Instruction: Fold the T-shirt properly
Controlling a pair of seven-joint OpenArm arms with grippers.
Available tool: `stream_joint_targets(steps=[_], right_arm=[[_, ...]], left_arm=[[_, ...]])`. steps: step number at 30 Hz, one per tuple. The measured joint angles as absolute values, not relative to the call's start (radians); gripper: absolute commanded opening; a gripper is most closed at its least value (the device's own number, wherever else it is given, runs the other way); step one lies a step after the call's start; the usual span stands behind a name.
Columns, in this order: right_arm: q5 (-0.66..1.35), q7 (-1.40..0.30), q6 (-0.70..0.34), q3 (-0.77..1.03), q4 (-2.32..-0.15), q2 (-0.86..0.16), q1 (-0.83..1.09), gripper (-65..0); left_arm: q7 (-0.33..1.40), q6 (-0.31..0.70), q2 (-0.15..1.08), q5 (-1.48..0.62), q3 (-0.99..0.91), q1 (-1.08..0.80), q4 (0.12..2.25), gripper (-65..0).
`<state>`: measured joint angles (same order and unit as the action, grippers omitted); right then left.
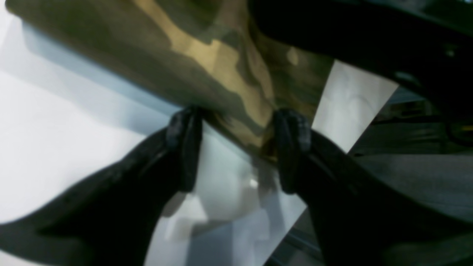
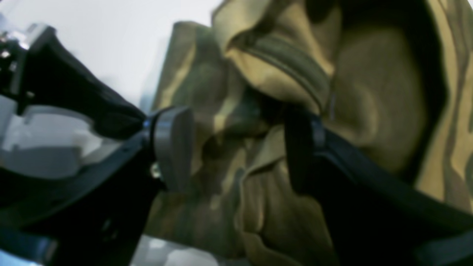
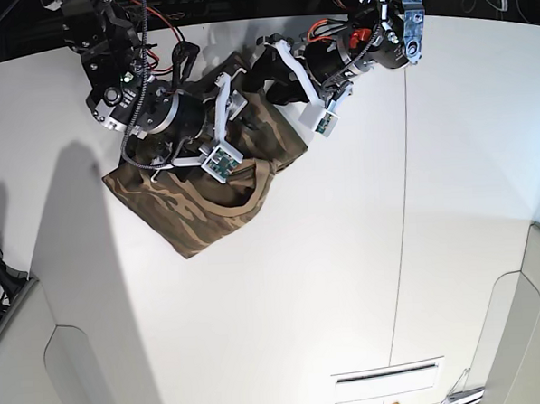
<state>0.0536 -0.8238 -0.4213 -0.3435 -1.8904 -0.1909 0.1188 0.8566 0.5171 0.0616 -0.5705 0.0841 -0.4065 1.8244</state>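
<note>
The camouflage T-shirt point(image 3: 193, 210) lies bunched on the white table point(image 3: 345, 252) at the back left, its tan collar point(image 3: 245, 201) facing the front. My right gripper point(image 2: 238, 147) is open, with folds of the T-shirt point(image 2: 258, 207) between its fingers. It shows in the base view over the shirt's back part point(image 3: 231, 95). My left gripper point(image 1: 238, 147) is open at the shirt's edge point(image 1: 207, 62), with a corner of cloth reaching between its fingertips. In the base view it hangs over the shirt's back right corner point(image 3: 271, 82).
Both arms crowd the back of the table, close to each other. A seam point(image 3: 406, 204) runs down the table right of the shirt. A slot point(image 3: 383, 375) lies near the front edge. Grey panels sit at the front corners point(image 3: 15, 351).
</note>
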Motion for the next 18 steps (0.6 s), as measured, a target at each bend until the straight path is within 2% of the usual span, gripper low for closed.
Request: stream_joint_targets(steps=[6,15,16,18], right_arm=[[0.044,-0.822,-0.419,-0.344,-1.874,-0.191,0.119,-41.1],[0.015,-0.785,-0.419,-0.345,-1.759,-0.191,0.094,-41.5],[0.014,-0.785,-0.419,-0.347,-1.747,-0.191,0.084,-42.6],[0.011,-0.785,-0.418,-0.352,-1.734,-0.191,0.074,-49.3]], left_arm=[[0.857,0.517,0.061,-0.572,0.084,-0.407,1.824,-30.6],[0.861,0.517,0.061,-0.574,0.084,-0.406,1.824,-30.6],[0.861,0.518,0.061,-0.574,0.084,-0.406,1.824,-30.6],[0.861,0.528,0.062,-0.573,0.084,-0.406,1.824,-30.6]])
